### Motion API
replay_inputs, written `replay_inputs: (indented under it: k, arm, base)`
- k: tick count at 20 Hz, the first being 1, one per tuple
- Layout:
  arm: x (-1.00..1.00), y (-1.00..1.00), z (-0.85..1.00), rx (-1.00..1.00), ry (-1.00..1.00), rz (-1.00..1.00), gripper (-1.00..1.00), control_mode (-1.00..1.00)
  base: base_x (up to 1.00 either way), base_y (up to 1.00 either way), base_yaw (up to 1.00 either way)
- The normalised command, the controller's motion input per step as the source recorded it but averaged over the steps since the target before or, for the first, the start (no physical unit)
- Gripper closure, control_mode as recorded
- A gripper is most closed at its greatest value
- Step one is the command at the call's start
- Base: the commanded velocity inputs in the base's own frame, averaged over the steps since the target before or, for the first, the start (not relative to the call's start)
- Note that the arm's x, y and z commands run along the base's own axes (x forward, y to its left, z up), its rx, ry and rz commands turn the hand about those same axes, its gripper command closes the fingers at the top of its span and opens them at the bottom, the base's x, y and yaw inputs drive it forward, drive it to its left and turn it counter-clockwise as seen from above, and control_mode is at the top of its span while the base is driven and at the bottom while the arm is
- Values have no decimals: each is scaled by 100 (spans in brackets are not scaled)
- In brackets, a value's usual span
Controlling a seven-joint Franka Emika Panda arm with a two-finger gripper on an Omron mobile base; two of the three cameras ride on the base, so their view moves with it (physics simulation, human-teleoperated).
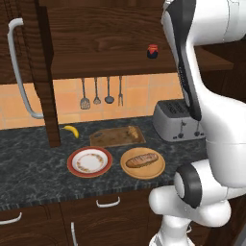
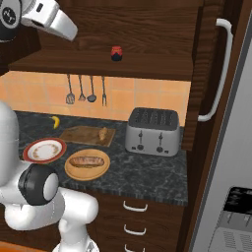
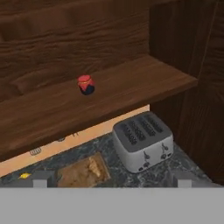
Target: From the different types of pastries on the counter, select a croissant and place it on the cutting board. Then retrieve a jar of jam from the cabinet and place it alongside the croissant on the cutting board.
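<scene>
End effector (image 3: pixel 113 181): tips wide apart at the bottom of the hand view. Front of the bench (image 1: pixel 29 168): baguette-like loaf (image 1: pixel 142 160) on the round tan plate (image 1: pixel 143 175), red-rimmed plate (image 1: pixel 72 164) just left of it. Behind them, cutting board (image 1: pixel 108 138) lies flat, croissant (image 1: pixel 133 132) already on it, at the right end (toaster side). Toaster (image 2: pixel 152 139) stands right of the board, banana (image 1: pixel 72 130) left of it. Four utensils (image 1: pixel 85 103) hang against the orange tiles. Jar of jam (image 1: pixel 152 51) (red top, dark base) sits upright on the shelf (image 1: pixel 105 66) of the open cabinet (image 1: pixel 96 29), above bench level.
</scene>
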Motion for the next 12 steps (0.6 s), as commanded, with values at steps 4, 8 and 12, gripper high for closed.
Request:
replay_inputs:
  k: [4,8,12]
  arm:
    - [0,16,-34,-29,-18,9,-100,-100]
    - [1,6,-31,-26,-18,5,-100,-100]
    - [35,1,-4,-20,-7,1,-100,-100]
  base:
    - [0,0,0]
    - [0,0,0]
    - [0,0,0]
